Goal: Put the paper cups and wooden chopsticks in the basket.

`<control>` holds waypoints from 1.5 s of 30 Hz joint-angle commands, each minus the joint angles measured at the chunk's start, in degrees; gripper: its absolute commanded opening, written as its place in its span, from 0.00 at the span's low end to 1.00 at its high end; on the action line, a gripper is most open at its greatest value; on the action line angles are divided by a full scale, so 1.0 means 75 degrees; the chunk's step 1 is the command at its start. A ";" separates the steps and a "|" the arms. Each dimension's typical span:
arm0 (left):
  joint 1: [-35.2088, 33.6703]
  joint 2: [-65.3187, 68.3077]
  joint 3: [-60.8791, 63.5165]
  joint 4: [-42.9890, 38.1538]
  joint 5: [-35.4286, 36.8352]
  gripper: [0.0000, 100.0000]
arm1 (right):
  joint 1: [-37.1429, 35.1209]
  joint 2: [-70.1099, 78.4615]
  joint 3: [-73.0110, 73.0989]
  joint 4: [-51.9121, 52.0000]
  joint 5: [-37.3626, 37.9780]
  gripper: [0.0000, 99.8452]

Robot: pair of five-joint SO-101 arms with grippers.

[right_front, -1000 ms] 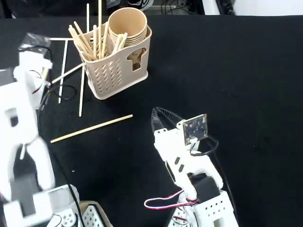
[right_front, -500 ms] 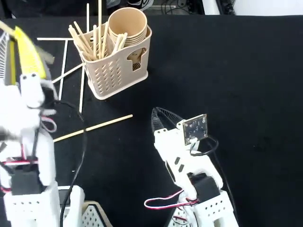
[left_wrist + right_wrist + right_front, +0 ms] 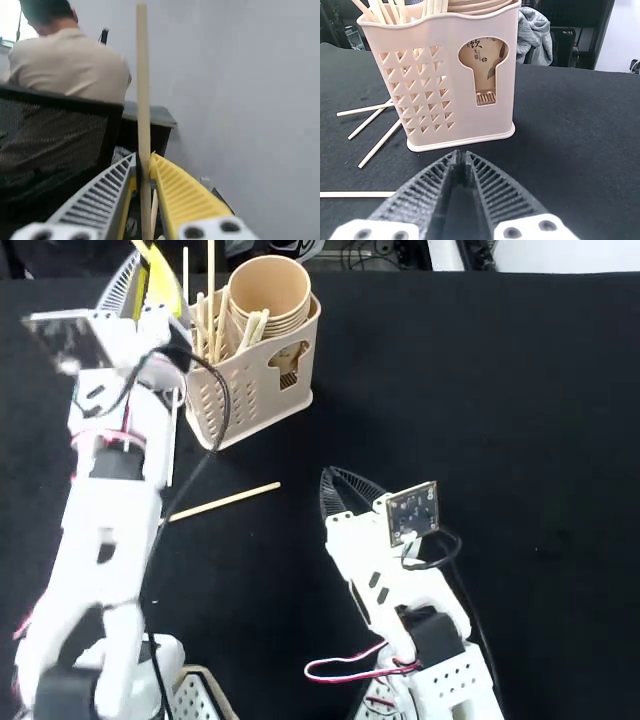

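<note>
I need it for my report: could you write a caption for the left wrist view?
Left gripper shut on a chopstick that sticks out past its fingertips.

The high view looks down over the black table [image 3: 520, 390]. The right wrist view, low and near, faces the basket [image 3: 445, 80], shared with the high view. The left wrist view faces a wall [image 3: 240, 75].

You'll find only one patch of print: a few dark characters above a small striped mark on the paper cup [image 3: 483, 60], seen through the keyhole cutout in the basket [image 3: 420, 90]. The top one is 饮; the others are too small for you to read.
</note>
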 commanded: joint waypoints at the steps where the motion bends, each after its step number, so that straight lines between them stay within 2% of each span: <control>1: -0.0147 0.0949 -0.0686 0.0340 0.0340 0.05 | 0.0082 -0.0111 -0.0006 0.0035 0.0070 0.02; 3: -0.0111 0.0832 -0.0862 0.1606 0.0293 0.14 | 0.0082 -0.0111 -0.0006 0.0023 0.0082 0.02; 5: -0.0158 0.0527 -0.1260 0.3212 0.0656 0.21 | 0.0082 -0.0111 -0.0006 0.0023 0.0199 0.02; 9: -0.0299 -0.0094 -0.2174 0.5697 0.0504 0.22 | 0.0082 -0.0111 -0.0006 0.0023 0.0270 0.02; 13: -0.0756 -0.1102 -0.2737 0.7900 -0.0129 0.22 | 0.0070 -0.0111 -0.0041 0.0035 0.0316 0.02; 16: -0.1870 -0.1981 -0.2831 0.9764 -0.0797 0.22 | -0.0246 -0.0053 -0.0568 0.0774 0.1172 0.02; 18: -0.2878 -0.2356 -0.2632 1.1065 -0.1465 0.22 | -0.0692 -0.0041 -0.1295 0.1958 0.1688 0.02; 20: -0.3921 -0.2544 -0.1905 1.1921 -0.2180 0.22 | -0.1289 -0.0029 -0.1987 0.3048 0.2098 0.03; 23: -0.5316 -0.2626 -0.0252 1.1827 -0.2977 0.22 | -0.1958 0.0088 -0.2655 0.3833 0.2778 0.10; 25: -0.6019 -0.2661 0.0955 1.1124 -0.3294 0.22 | -0.2227 0.0545 -0.2831 0.3821 0.2907 0.10; 27: -0.6418 -0.2673 0.2022 1.0374 -0.3470 0.22 | -0.2485 0.1284 -0.2854 0.3376 0.3528 0.07; 30: -0.6687 -0.2661 0.3382 0.9483 -0.3622 0.22 | -0.3024 0.2854 -0.2925 0.2696 0.4501 0.04; 35: -0.6758 -0.2661 0.4894 0.8475 -0.3634 0.22 | -0.3352 0.6195 -0.4401 0.2673 0.5462 0.08; 39: -0.7039 -0.2661 0.5363 0.7971 -0.3657 0.22 | -0.3516 0.8774 -0.5832 0.2719 0.6412 0.12; 45: -0.7508 -0.2661 0.5550 0.7877 -0.3669 0.22 | -0.3599 1.1716 -0.7824 0.2532 0.7291 0.13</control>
